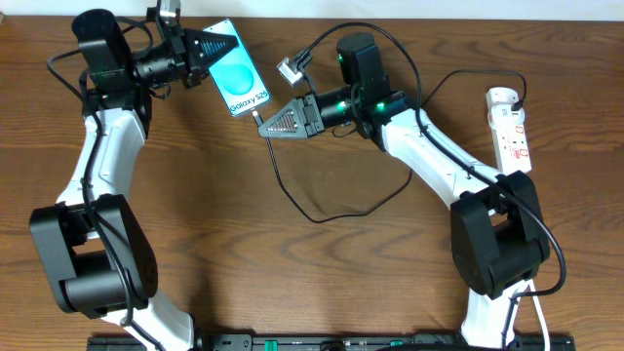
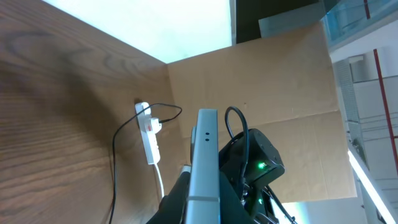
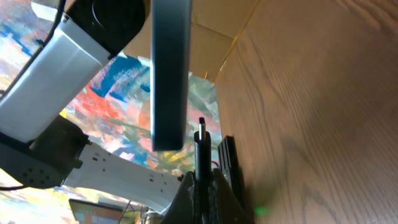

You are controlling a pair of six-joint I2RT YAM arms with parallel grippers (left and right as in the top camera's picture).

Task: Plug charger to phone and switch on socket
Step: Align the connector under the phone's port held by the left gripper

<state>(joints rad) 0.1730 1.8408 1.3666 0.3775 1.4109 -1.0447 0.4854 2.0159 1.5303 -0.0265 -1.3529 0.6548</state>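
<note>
My left gripper (image 1: 216, 51) is shut on the phone (image 1: 237, 83) and holds it above the table, cyan screen up. In the left wrist view the phone (image 2: 205, 155) shows edge-on between the fingers of that gripper (image 2: 203, 208). My right gripper (image 1: 276, 123) is shut on the charger plug (image 1: 257, 115), whose tip sits just off the phone's lower end. In the right wrist view the plug (image 3: 201, 134) rises from the gripper (image 3: 202, 186) beside the dark phone edge (image 3: 169, 74), a small gap apart. The black cable (image 1: 322, 213) loops over the table. The socket (image 1: 511, 125) lies far right.
The socket (image 2: 149, 134) with its cords lies by the cardboard wall (image 2: 261, 81) at the table's far edge. The right arm's black wrist (image 2: 255, 162) is close behind the phone. The left arm's white link (image 3: 62, 68) is at the far left of the table.
</note>
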